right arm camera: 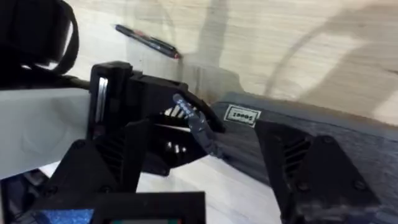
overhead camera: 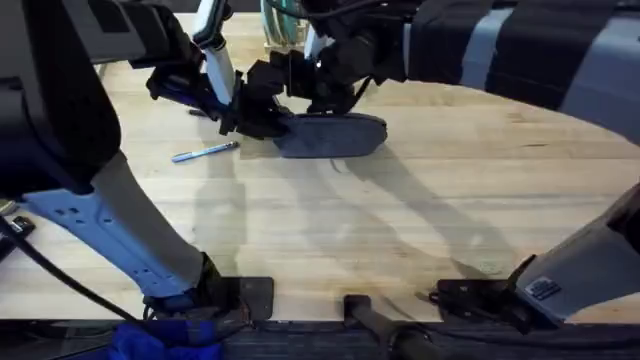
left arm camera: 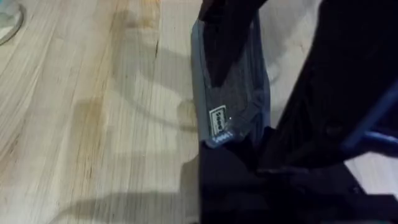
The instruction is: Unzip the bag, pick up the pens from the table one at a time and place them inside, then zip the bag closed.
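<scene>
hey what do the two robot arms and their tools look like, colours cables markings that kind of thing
Both arms have pale grey-blue links with black joints. The left arm rises from a black base, with a black cable trailing beside it; the right arm carries a small blue label near its base. The left tool and right tool are black, blocky, angular parts; the left one shows slotted vents in the right wrist view.

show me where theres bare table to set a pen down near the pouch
The table is bare between the pouch and the arm bases, and out to the pouch's right. The pouch's left end is crowded: both grippers work there, the light blue pen beside them and the black pen behind.
</scene>
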Action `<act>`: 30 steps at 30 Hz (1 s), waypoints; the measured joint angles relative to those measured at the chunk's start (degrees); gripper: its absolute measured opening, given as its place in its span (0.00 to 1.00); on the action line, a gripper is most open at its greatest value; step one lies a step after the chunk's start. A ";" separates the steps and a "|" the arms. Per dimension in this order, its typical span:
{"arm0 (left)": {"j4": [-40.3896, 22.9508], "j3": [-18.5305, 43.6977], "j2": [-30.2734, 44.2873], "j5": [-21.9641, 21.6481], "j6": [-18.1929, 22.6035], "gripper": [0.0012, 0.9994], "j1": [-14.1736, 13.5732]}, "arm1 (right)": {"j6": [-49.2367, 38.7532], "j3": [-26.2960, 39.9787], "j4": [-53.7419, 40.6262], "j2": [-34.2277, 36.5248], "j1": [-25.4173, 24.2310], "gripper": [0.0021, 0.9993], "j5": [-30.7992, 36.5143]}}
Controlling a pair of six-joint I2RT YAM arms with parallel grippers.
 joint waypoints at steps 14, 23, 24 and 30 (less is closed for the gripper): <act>0.01 0.00 0.01 0.00 0.12 0.98 0.02 | -4.74 0.04 -0.68 -0.67 -2.57 1.00 3.42; 0.00 0.00 0.01 0.00 0.12 1.00 0.01 | -7.86 0.63 -3.38 -4.18 -6.05 1.00 3.86; 0.00 0.00 0.00 0.00 0.12 1.00 0.02 | -8.02 0.79 -3.87 -4.20 -6.22 1.00 3.86; 0.00 0.00 0.01 0.00 0.12 0.99 0.02 | -9.62 1.16 -6.44 -4.20 -7.27 1.00 3.90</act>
